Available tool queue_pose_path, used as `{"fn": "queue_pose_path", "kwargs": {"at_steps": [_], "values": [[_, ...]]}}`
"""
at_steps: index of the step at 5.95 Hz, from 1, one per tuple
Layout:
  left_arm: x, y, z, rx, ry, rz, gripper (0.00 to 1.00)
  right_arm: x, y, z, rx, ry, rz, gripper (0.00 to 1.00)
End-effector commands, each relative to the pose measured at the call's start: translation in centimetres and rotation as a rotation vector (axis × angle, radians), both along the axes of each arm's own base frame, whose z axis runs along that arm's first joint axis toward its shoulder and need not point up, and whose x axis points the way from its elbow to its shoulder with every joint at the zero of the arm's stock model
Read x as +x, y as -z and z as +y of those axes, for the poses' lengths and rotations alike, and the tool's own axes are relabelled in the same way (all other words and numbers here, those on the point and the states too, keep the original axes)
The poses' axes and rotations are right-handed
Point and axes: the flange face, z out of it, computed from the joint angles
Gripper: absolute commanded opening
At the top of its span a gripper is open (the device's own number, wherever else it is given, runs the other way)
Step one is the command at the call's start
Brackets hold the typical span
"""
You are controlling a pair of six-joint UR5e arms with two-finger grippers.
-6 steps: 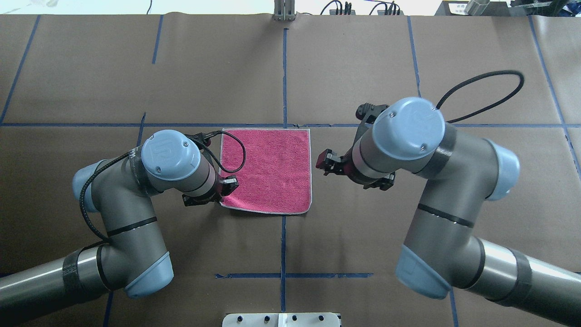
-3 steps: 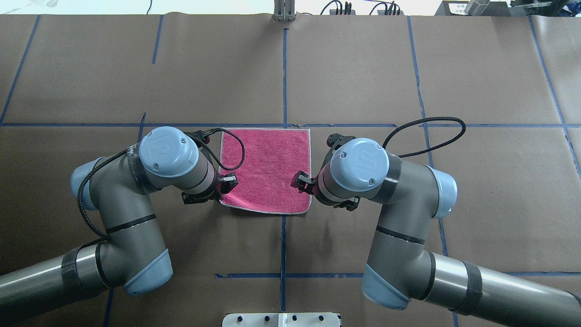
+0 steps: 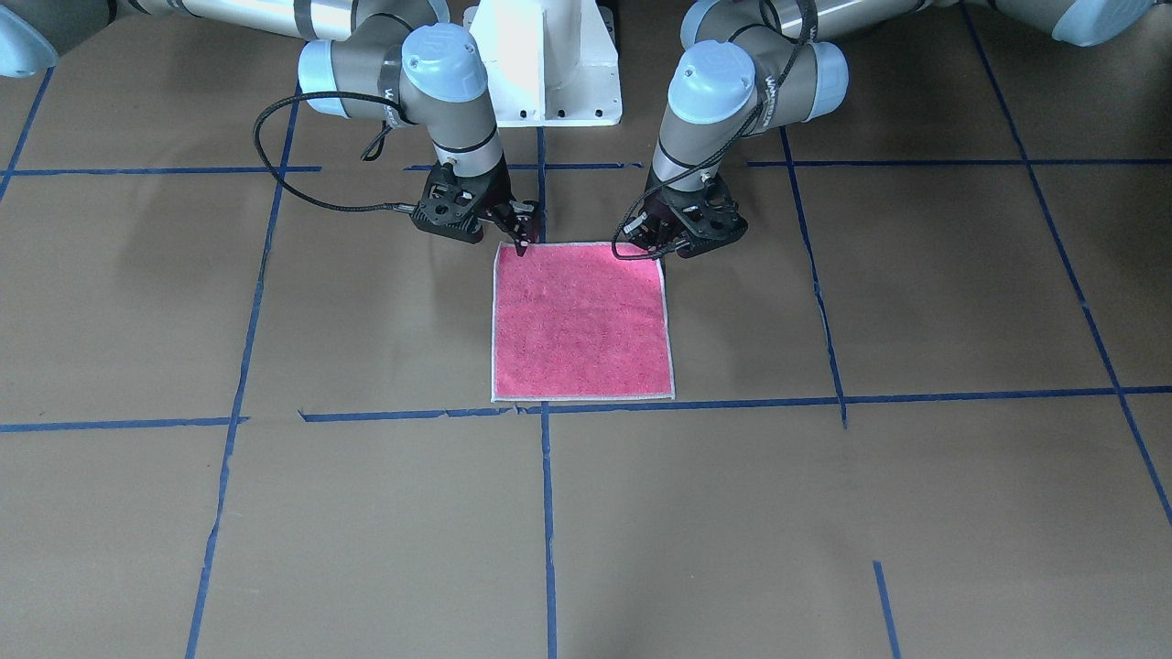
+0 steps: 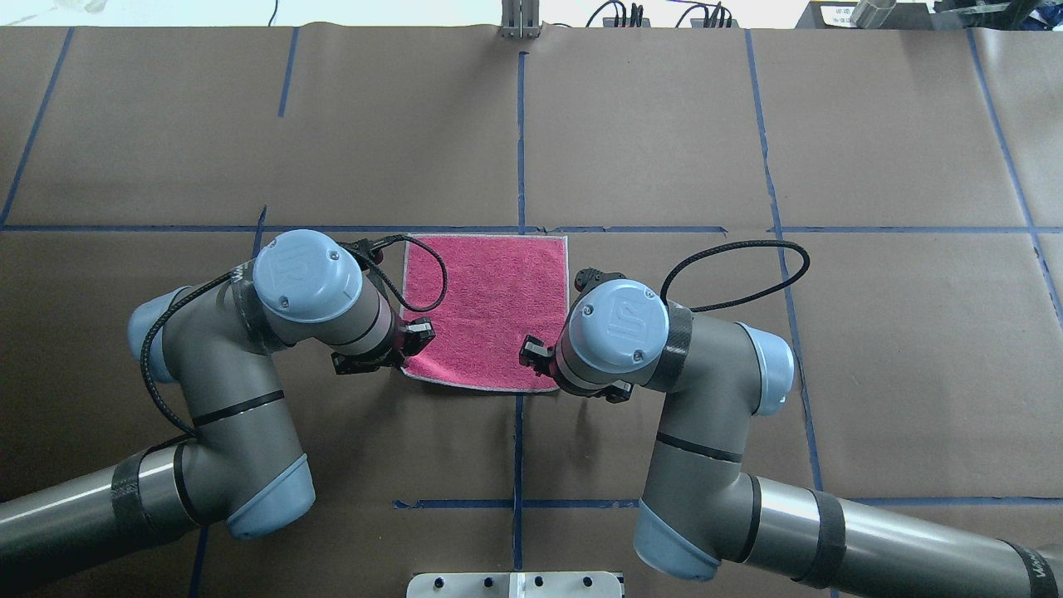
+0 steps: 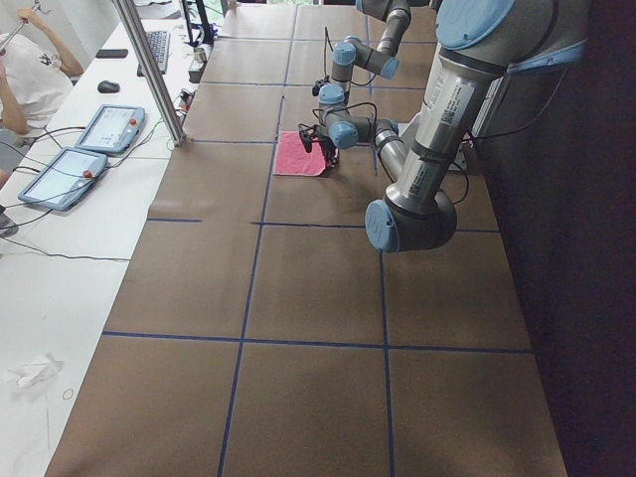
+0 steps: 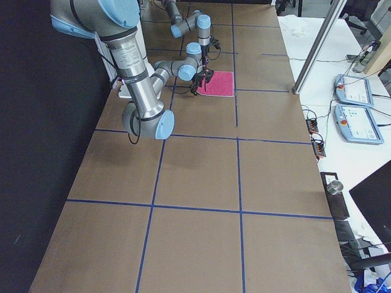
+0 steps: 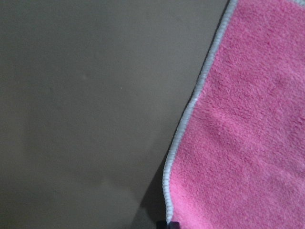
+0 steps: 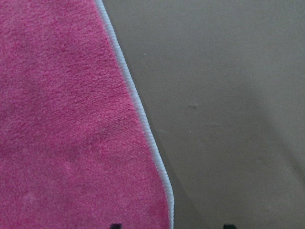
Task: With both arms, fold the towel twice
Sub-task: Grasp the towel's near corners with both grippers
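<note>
The towel (image 4: 486, 311) lies flat on the brown table, pink face up, whitish border all round; it also shows in the front view (image 3: 583, 320). My left gripper (image 3: 657, 249) is at the towel's near-left corner. The left wrist view shows one dark tip (image 7: 167, 223) at the border, which is slightly raised over a shadow, so the gripper looks shut on the corner. My right gripper (image 3: 520, 243) stands over the near-right corner, open. In the right wrist view its two fingertips (image 8: 114, 225) straddle the towel's border. From overhead the right wrist hides that corner.
Blue tape lines (image 4: 519, 141) divide the brown paper-covered table. The white pedestal base (image 3: 547, 64) stands behind the towel between the arms. A metal post (image 5: 149, 70) and a desk with tablets (image 5: 109, 129) lie beyond the table's far edge.
My right arm has swung in and toward the robot, from beside the towel's right edge to its near-right corner. My left gripper has stayed at the near-left corner.
</note>
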Motion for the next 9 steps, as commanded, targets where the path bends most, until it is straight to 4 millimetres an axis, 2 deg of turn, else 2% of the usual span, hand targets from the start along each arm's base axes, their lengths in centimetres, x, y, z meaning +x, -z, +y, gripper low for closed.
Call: {"fn": "queue_pose_path", "kwargs": {"at_steps": [1, 3, 6, 7, 9], "values": [[0.1, 0.0, 0.1, 0.0, -0.002, 0.0, 0.02, -0.4, -0.2, 0.7, -0.002, 0.013, 0.004, 0.56], [0.0, 0.0, 0.0, 0.0, 0.0, 0.0, 0.02, -0.6, -0.4, 0.9, -0.003, 0.016, 0.007, 0.31], [0.0, -0.1, 0.0, -0.001, 0.0, -0.001, 0.02, -0.5, -0.4, 0.8, -0.001, 0.012, 0.007, 0.03], [-0.2, 0.0, -0.2, 0.0, 0.002, 0.0, 0.02, 0.1, -0.2, -0.2, 0.001, 0.0, 0.004, 0.02], [-2.0, 0.4, -2.2, -0.014, 0.018, 0.019, 0.02, 1.7, 0.6, -2.7, 0.008, -0.037, -0.015, 0.02]]}}
